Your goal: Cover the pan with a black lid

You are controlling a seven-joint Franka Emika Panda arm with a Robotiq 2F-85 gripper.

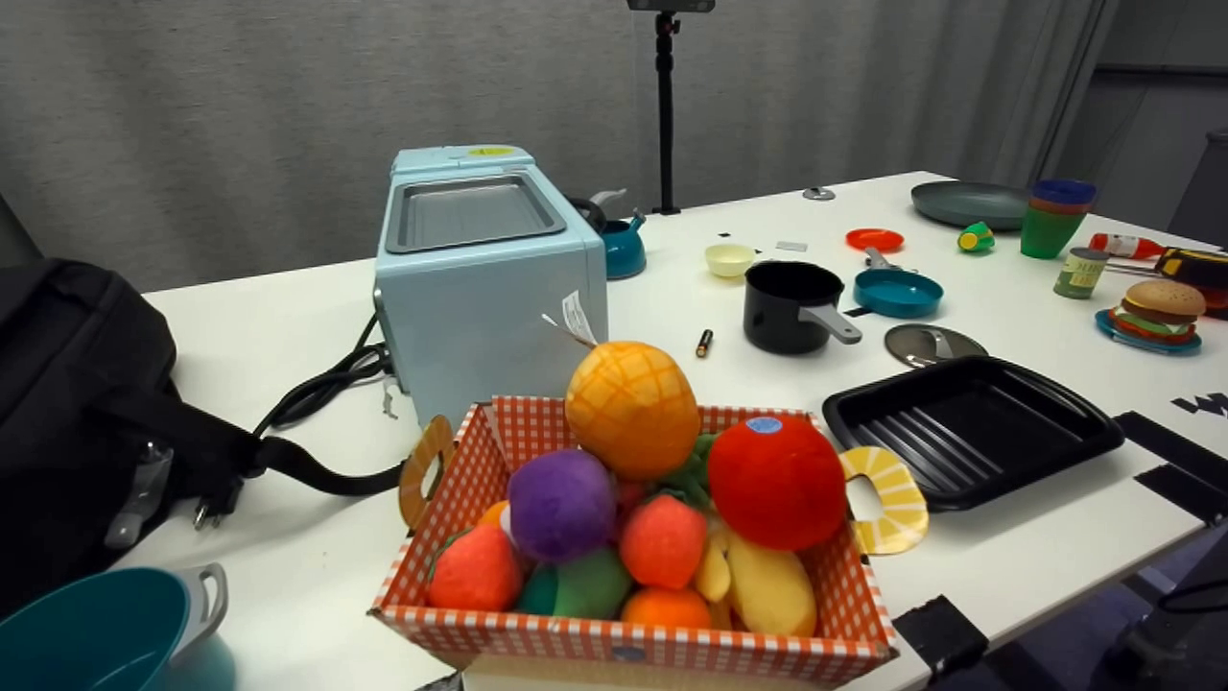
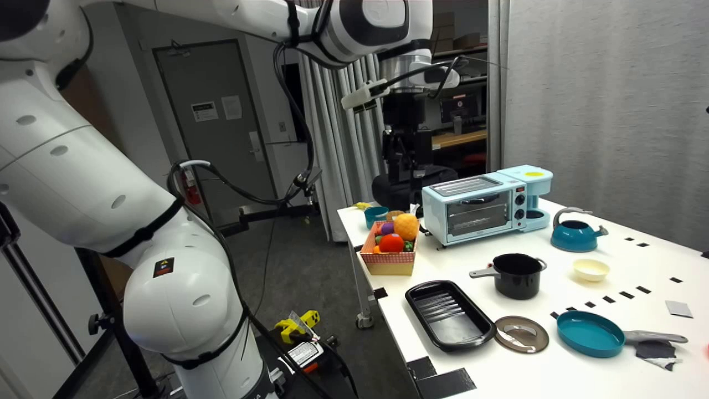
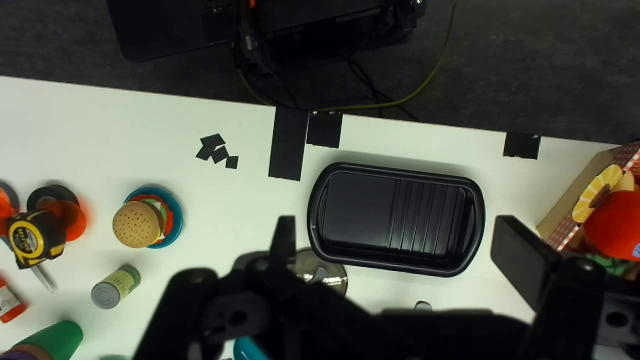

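Observation:
The pan, a small deep black pot with a grey handle, stands uncovered on the table in both exterior views (image 1: pixel 789 312) (image 2: pixel 518 280). In the wrist view only its grey handle tip (image 3: pixel 423 305) shows; my gripper hides the rest. The black lid, a dark see-through disc with a grey grip, lies flat beside the grill tray (image 1: pixel 935 344) (image 2: pixel 521 334). In the wrist view the lid (image 3: pixel 336 276) is partly hidden by my left finger. My gripper (image 2: pixel 406 174) is open and empty, high above the table. Its spread fingers frame the tray in the wrist view (image 3: pixel 395 235).
The black grill tray (image 2: pixel 450 316) lies near the table's front edge, against the lid. A fruit basket (image 1: pixel 624 655) and a light-blue toaster oven (image 2: pixel 437 221) stand nearby. A teal frying pan (image 2: pixel 590 332), a cream bowl (image 2: pixel 590 270) and a teal kettle (image 2: pixel 576 238) are around the pot.

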